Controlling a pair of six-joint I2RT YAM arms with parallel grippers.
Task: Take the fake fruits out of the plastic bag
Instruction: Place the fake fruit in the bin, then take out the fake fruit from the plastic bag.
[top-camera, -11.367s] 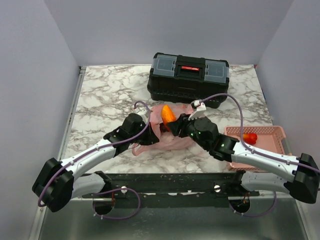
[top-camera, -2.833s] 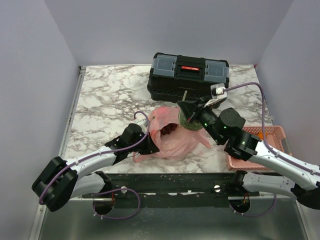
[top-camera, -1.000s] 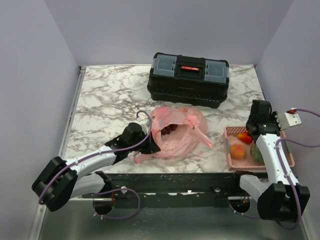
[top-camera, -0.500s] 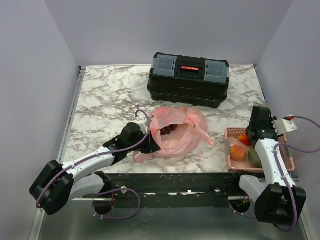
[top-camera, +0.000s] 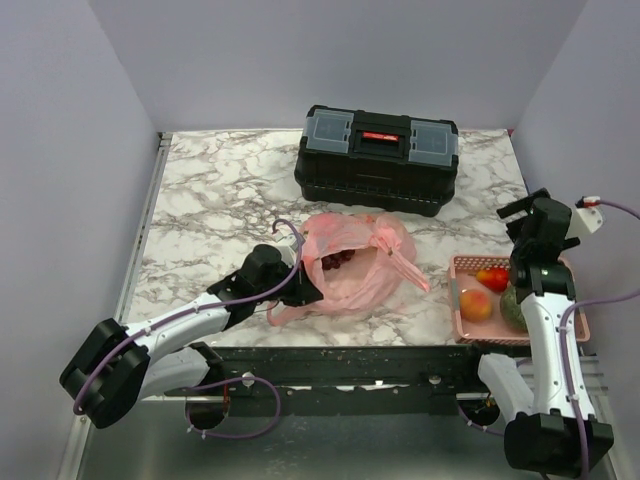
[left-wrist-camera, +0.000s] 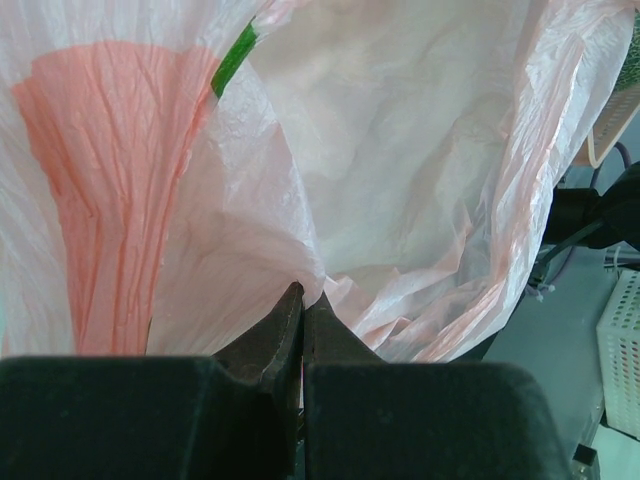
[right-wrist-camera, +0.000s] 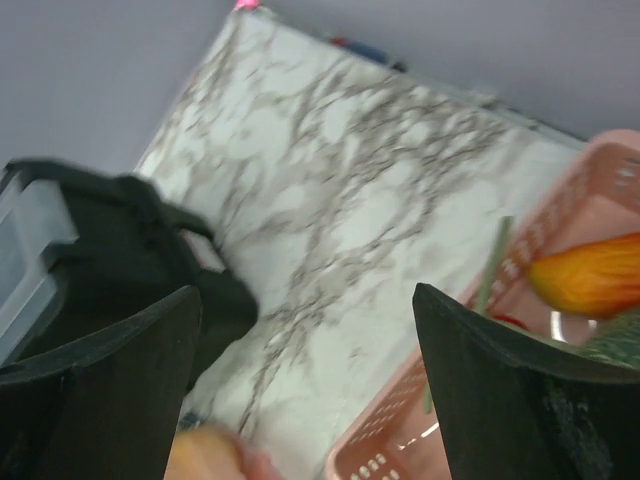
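Note:
The pink plastic bag (top-camera: 360, 262) lies crumpled at mid-table, its mouth facing left, with the dark purple grape bunch (top-camera: 338, 260) showing inside. My left gripper (top-camera: 305, 286) is shut on the bag's near-left edge; in the left wrist view the closed tips (left-wrist-camera: 303, 300) pinch the thin film (left-wrist-camera: 400, 150). My right gripper (top-camera: 522, 214) is open and empty, raised just behind the pink basket (top-camera: 458, 262). In the basket lie a red fruit (top-camera: 494, 277), an orange-yellow one (top-camera: 476, 303) and a greenish one (top-camera: 513, 306). The right wrist view shows my open gripper (right-wrist-camera: 305, 330) over marble.
A black toolbox (top-camera: 378, 158) stands behind the bag and also shows in the right wrist view (right-wrist-camera: 90, 260). The basket's rim (right-wrist-camera: 400, 440) and an orange fruit (right-wrist-camera: 590, 275) show at that view's right. A blurred orange-pink shape (right-wrist-camera: 205, 455) sits at its bottom edge.
My right gripper has lifted off the basket and swung back and right, open and empty. The greenish fruit stays in the basket. The left gripper keeps its hold on the bag.

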